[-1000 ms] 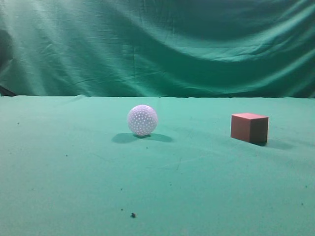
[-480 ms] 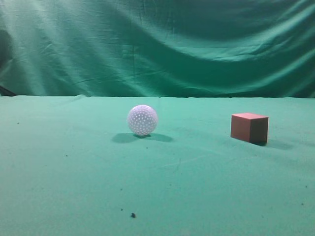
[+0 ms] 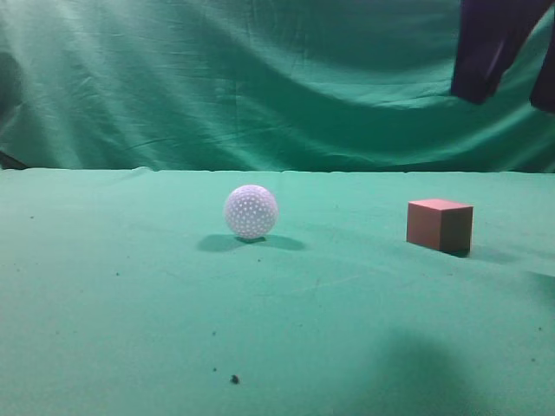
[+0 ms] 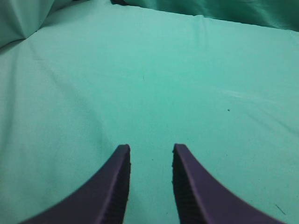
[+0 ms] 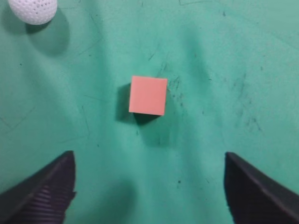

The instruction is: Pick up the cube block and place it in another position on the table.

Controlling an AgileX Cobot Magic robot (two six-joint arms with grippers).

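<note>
The reddish-brown cube block [image 3: 440, 225] sits on the green table [image 3: 130, 295] at the right; it also shows in the right wrist view [image 5: 148, 95]. My right gripper [image 3: 512, 74] hangs high above the cube at the top right, wide open and empty; in its wrist view [image 5: 148, 161] the jaws frame bare cloth just short of the cube. My left gripper [image 4: 150, 150] is open and empty over bare green cloth [image 4: 154, 84]; it is out of the exterior view.
A white dimpled ball [image 3: 251, 211] rests on the table left of the cube, also at the top left of the right wrist view [image 5: 32, 10]. A wrinkled green curtain [image 3: 260, 78] hangs behind. Dark specks [image 3: 234, 379] dot the cloth near the front.
My right gripper has come into the exterior view at the top right, and its shadow now falls on the cloth at the front right. Cube and ball have not moved.
</note>
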